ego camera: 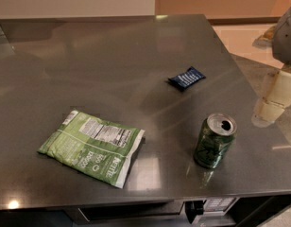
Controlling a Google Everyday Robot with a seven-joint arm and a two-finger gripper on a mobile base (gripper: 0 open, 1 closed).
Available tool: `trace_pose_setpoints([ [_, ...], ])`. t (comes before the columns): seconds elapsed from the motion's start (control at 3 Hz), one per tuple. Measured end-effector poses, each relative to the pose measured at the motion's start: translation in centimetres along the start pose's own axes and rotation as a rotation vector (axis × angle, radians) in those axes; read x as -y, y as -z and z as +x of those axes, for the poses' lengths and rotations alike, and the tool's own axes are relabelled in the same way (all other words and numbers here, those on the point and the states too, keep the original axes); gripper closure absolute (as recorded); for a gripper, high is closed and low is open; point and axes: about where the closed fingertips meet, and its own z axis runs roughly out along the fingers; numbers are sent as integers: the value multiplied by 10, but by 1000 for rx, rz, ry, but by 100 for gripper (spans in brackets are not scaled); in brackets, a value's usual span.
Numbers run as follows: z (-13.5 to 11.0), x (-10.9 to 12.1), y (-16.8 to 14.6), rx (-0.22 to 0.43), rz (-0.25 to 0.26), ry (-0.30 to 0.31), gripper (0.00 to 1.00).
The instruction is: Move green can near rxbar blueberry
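The green can [214,141] stands upright on the dark grey table [112,65], near its front right corner, with the silver top and open tab hole showing. The rxbar blueberry [186,78], a small flat navy wrapper with white print, lies flat further back and slightly left of the can, with bare table between them. My gripper [273,96] shows as pale blocky parts at the right edge of the camera view, beyond the table's right side, to the right of the can and apart from it. It holds nothing that I can see.
A flat green chip bag [93,146] lies on the front left part of the table, label side up. The table's right edge runs diagonally past the can. A grey arm part [286,32] hangs at the upper right. Pale floor shows beyond.
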Motion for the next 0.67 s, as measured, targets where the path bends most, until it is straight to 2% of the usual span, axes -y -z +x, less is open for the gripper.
trace_pose_setpoints([
  [0.67,-1,-2,0,15,-7,1,0],
])
